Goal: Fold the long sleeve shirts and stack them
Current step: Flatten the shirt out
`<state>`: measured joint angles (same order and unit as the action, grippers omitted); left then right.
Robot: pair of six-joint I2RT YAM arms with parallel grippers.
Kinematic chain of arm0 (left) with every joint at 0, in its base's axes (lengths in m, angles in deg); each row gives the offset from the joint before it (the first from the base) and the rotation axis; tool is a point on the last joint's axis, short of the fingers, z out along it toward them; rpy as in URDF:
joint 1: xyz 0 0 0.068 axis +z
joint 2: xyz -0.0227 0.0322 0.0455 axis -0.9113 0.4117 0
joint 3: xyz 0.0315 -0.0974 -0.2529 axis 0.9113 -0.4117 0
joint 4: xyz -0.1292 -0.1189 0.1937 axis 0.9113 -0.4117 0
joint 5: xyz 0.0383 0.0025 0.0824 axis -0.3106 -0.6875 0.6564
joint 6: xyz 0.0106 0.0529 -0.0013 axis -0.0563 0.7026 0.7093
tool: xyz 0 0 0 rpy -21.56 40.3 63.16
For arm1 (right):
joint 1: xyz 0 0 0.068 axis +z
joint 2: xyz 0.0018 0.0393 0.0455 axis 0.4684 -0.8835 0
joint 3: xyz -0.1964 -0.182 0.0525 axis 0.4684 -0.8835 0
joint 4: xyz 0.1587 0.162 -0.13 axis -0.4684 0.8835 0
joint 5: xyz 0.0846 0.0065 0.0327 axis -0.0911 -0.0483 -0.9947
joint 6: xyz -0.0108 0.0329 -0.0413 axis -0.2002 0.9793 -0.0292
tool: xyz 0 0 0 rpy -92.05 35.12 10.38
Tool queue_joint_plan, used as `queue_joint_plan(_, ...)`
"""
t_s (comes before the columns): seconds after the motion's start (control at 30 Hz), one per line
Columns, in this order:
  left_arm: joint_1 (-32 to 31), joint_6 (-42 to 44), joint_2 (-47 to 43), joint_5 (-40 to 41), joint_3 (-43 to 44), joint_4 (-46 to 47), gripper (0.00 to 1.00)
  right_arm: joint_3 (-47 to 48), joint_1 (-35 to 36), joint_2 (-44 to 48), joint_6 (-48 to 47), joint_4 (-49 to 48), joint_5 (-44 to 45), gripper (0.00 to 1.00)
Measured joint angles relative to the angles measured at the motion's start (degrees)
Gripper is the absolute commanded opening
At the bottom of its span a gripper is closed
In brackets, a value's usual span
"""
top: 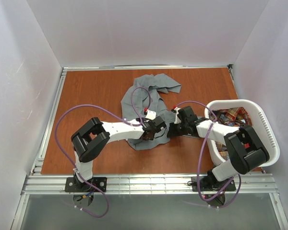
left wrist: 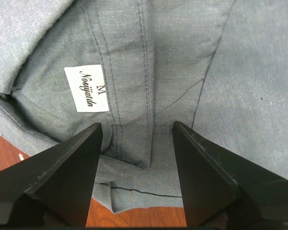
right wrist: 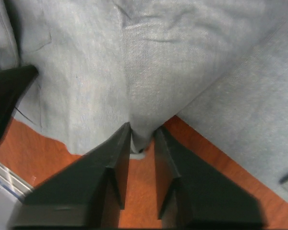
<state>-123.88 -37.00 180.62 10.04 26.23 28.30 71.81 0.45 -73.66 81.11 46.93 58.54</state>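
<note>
Grey shirt [top: 158,84] crumpled on the desk [top: 86,96], size tag [left wrist: 86,88] showing; left jaws about half open, right jaws pinching a fold.

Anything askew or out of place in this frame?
The plain grey cloth shirt lies bunched and twisted, not flat. The plaid cloth shirt sits crumpled in the white slotted plastic basket. Nothing looks spilled or damaged.

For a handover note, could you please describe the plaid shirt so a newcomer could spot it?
On the right side of the brown table stands a white slotted laundry basket. The plaid shirt lies crumpled inside it. Its red, navy and yellow checks set it apart from the plain grey shirt mid-table.
</note>
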Motion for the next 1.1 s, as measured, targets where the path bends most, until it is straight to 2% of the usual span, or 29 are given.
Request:
queue_joint_plan(0.07, 0.6, 0.0, -0.2, 0.0, -0.2, 0.1, 0.57, 0.0, 0.5, -0.2, 0.2, 0.4, 0.0, 0.01)
queue_joint_plan(0.53, 6.3, 0.9, -2.2, 0.0, -1.9, 1.1, 0.57, 0.0, 0.6, -0.2, 0.7, 1.6, 1.4, 0.01)
queue_joint_plan(0.67, 7.9, 1.6, -4.1, 0.1, -2.3, 1.3, 0.54, 0.0, 0.6, 0.1, 0.7, 2.3, 1.8, 0.01)
queue_joint_plan(0.8, 9.5, 1.9, -6.3, 0.2, -3.9, 1.8, 0.38, 0.0, 0.6, 0.3, 0.7, 2.6, 2.3, 0.01)
queue_joint_plan(0.83, 9.9, 1.9, -6.8, 0.2, -4.5, 2.0, 0.28, 0.0, 0.6, 0.4, 0.7, 2.7, 2.5, 0.01)
queue_joint_plan(0.9, 11.1, 1.8, -7.7, 0.2, -6.0, 2.4, 0.16, 0.0, 0.6, 0.5, 0.7, 3.0, 2.7, 0.01)
queue_joint_plan(0.93, 11.7, 2.0, -8.2, 0.0, -6.7, 2.5, 0.04, 0.0, 0.6, 0.7, 0.7, 3.2, 2.9, 0.01)
queue_joint_plan(0.97, 12.3, 1.9, -8.6, 0.0, -7.3, 2.7, 0.0, 0.0, 0.6, 0.8, 0.6, 3.6, 2.9, 0.01)
queue_joint_plan(1.1, 15.2, 2.8, -11.0, -0.7, -8.9, 3.1, 0.0, 0.0, 0.6, 2.3, 0.0, 5.6, 3.4, 0.01)
